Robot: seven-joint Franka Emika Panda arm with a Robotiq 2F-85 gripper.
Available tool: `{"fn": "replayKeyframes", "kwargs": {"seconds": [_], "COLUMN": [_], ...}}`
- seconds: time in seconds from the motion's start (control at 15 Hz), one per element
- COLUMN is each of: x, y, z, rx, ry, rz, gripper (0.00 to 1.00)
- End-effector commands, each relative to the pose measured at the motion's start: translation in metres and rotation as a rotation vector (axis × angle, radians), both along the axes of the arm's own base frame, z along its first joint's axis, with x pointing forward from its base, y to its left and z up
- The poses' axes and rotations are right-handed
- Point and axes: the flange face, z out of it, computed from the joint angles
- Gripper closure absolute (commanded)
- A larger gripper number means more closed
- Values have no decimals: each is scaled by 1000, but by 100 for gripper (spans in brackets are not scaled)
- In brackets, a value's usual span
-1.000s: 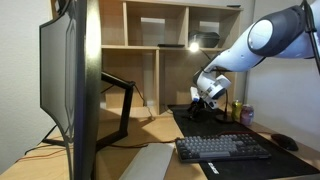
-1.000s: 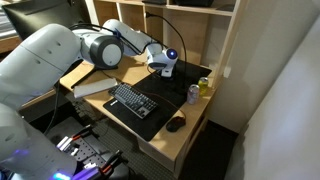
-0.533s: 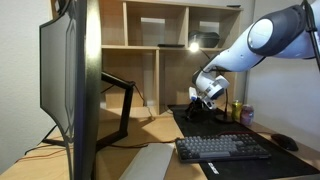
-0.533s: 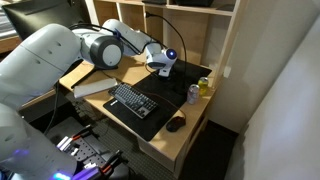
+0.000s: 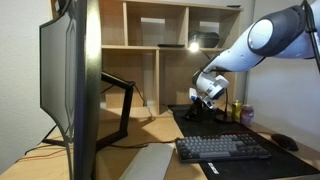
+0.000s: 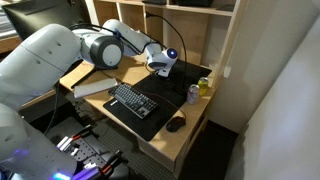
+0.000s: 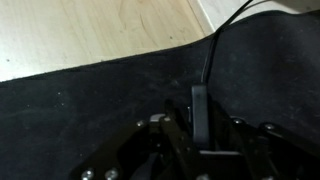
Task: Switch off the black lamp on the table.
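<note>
The black lamp's flat head (image 5: pixel 204 41) glows in front of the shelf, lit. Its dark foot (image 5: pixel 200 112) stands on the black mat at the back of the table (image 5: pixel 150 128). My gripper (image 5: pixel 207 98) points down beside that foot and shows in both exterior views (image 6: pixel 164 68). In the wrist view the mat (image 7: pixel 90 100) fills most of the frame, with bare table wood (image 7: pixel 100 30) above it. A slim dark upright bar (image 7: pixel 200 110) stands between the gripper's dark parts. Whether the jaws touch it is too dark to tell.
A keyboard (image 5: pixel 222 148) lies on the mat toward the front, and a mouse on the bare wood beside the mat. Two cans (image 6: pixel 198 91) stand beside the gripper. A large monitor (image 5: pixel 70 80) on a black arm (image 5: pixel 122 100) stands nearby, and a cubby shelf (image 5: pixel 160 40) rises behind. A cable (image 7: pixel 225 30) crosses the mat.
</note>
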Motion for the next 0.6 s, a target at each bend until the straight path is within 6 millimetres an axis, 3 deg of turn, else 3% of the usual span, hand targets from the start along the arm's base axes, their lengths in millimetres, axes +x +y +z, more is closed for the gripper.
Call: {"fn": "replayKeyframes", "kwargs": {"seconds": [0.0, 0.07, 0.33, 0.4, 0.47, 0.53], "x": [3, 3, 4, 4, 4, 3], "y": [-3, -3, -3, -3, -2, -1], "z": [-1, -1, 0, 0, 0, 0], "rx": [-15, -16, -19, -15, -1, 19], "ry": [26, 28, 34, 37, 41, 46], "rz": [-11, -16, -16, -17, -14, -13], "gripper": [89, 98, 95, 64, 53, 47]}}
